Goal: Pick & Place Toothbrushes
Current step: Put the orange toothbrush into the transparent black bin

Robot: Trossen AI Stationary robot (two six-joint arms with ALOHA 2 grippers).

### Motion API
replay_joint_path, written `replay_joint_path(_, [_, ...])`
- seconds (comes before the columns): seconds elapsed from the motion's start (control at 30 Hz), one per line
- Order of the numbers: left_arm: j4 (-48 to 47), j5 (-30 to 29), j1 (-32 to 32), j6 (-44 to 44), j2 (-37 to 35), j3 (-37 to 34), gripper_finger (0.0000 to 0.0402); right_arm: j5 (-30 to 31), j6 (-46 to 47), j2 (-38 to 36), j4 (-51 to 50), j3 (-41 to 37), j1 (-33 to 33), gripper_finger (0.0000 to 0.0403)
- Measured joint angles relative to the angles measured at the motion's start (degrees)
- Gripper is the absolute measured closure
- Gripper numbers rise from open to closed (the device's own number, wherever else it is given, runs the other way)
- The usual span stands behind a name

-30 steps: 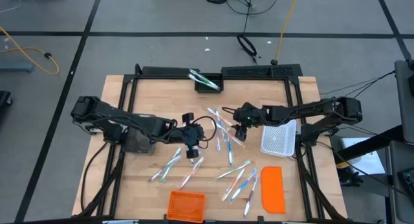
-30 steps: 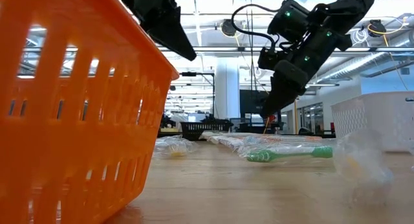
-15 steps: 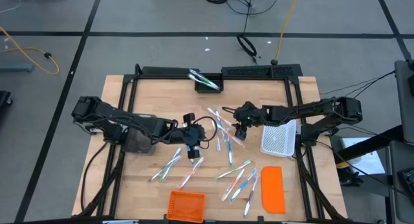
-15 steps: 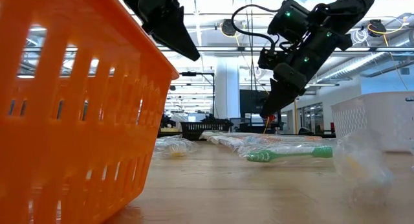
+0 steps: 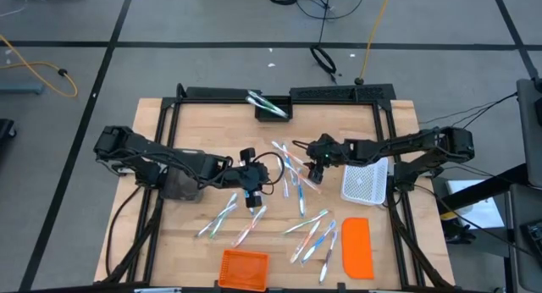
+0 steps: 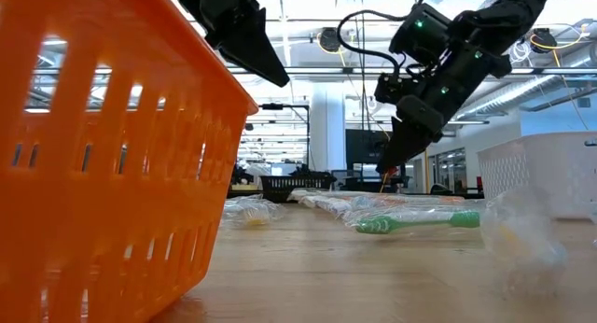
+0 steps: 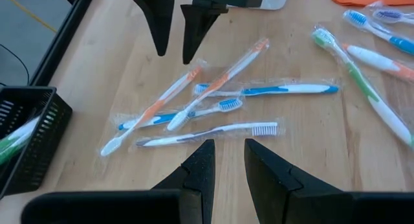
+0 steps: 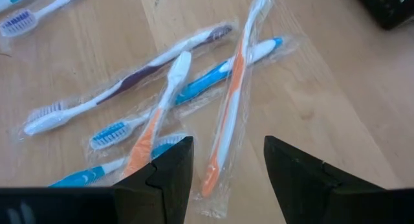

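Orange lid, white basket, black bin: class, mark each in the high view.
Orange lid [image 5: 356, 247], high view, middle of its flat face.
White basket [image 5: 363, 184], high view, mesh floor.
Black bin [image 5: 273, 115], high view, near wall.

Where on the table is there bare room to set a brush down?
Bare wood lies beside the black bin, left and right. The middle is crowded: wrapped toothbrushes lie between both grippers, and more lie toward the orange basket and orange lid.
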Motion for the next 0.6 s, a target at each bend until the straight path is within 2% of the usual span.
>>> replay_joint_path(0.13, [0.0, 0.0, 0.0, 0.09, 0.0, 0.0, 0.0316, -0.02, 0.11, 0.0, 3.17, -1.85, 0.0, 0.0222])
replay_joint_path(0.6, [0.02, -0.02, 0.0, 0.12, 0.0, -0.02, 0.0316, -0.02, 0.64, 1.78, 5.13, -1.99, 0.0, 0.0222])
